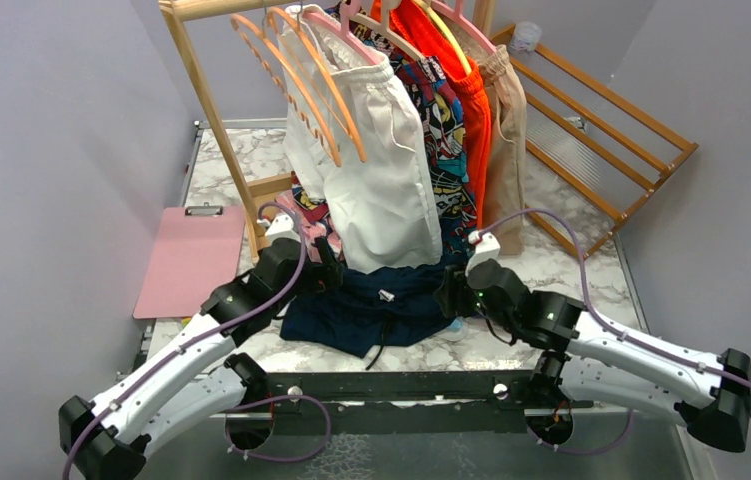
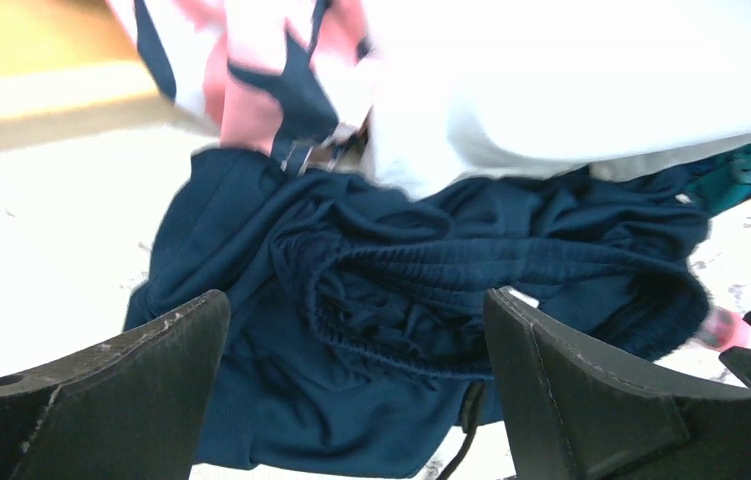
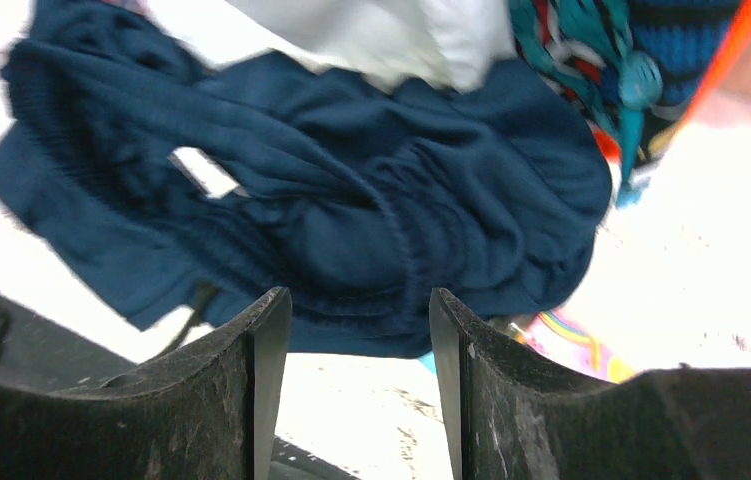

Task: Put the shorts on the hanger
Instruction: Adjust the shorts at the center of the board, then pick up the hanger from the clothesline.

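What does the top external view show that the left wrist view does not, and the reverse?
Only the top view: the hanger on its rail, the pink clipboard and the orange shorts. Only the left wrist view: the gathered waistband up close, framed by the open left hand. Both: the shorts crumpled on the marble table, under the hanging white shorts.

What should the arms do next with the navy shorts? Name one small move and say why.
Probably leave them lying and raise the right gripper to an empty orange hanger. The shorts lie crumpled on the table under the white shorts; the left gripper is open with the waistband framed between its fingers, and the right gripper is open, holding nothing.
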`<state>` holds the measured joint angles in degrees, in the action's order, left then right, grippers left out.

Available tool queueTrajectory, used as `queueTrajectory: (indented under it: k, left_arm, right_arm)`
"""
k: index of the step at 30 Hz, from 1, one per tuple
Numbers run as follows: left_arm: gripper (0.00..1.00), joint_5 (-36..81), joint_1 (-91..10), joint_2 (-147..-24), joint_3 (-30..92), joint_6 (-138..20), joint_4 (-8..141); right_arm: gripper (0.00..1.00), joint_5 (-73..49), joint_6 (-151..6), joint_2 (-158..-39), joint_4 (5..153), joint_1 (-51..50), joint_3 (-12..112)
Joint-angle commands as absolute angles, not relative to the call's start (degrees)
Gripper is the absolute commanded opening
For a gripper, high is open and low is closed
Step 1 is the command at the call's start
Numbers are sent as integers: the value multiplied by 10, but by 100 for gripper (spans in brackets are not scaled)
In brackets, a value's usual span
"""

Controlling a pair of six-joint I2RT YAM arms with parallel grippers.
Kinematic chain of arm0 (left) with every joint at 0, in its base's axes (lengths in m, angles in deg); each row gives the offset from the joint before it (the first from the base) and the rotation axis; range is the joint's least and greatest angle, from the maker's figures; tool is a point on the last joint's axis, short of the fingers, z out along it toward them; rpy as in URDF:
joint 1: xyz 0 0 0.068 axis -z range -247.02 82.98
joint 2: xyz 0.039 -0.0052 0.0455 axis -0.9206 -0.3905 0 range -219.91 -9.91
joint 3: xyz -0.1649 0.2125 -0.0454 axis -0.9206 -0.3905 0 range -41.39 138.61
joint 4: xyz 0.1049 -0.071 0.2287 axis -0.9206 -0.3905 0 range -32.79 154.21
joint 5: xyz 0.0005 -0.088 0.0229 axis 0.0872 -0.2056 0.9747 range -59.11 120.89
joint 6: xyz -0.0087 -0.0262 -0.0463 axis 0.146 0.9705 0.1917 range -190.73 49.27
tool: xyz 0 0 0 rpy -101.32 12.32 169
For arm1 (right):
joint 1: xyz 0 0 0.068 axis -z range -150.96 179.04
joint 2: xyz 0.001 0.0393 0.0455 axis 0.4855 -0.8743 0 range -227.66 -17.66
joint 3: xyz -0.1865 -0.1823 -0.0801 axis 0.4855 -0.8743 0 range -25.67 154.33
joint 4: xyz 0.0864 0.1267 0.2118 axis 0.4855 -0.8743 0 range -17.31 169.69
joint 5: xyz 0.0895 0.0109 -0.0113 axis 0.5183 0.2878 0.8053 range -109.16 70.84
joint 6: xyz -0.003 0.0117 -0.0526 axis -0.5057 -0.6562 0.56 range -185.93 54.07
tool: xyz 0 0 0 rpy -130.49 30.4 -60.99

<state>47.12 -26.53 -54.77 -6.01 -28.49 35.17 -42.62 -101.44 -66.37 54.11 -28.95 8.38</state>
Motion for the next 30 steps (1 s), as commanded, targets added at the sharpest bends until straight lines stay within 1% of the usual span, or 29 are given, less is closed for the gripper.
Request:
queueTrajectory:
  k: [1,5,8,13,16,22,25,30]
  left_arm:
    - [99,511,-267,-506,22,-382,312]
    - [99,532,-267,-450,38,-449,324]
    - [99,546,-267,-405,22,-475,342]
    - [99,552,-267,-350,-15,-479,363]
    - [99,551,-267,-331,-41,-472,370]
    - [98,559,-267,-308,-60,-478,390]
    - [97,556,-267,-306,-61,-481,390]
    - [97,559,-267,-305,-61,-486,390]
  right_arm:
    - [56,-334,-885,-619,572,-287,164]
    - [56,-230,-800,-617,593,-287,246]
    - [55,-168,-761,-654,596,-287,330]
    - [54,-140,-721,-746,618,-287,466]
    - [53,-171,-708,-804,658,-287,532]
    - [50,-332,-708,-923,732,-287,635]
    - [47,-365,-696,-1001,713,-287,719]
    - [44,-381,-686,-1061,709,-285,801]
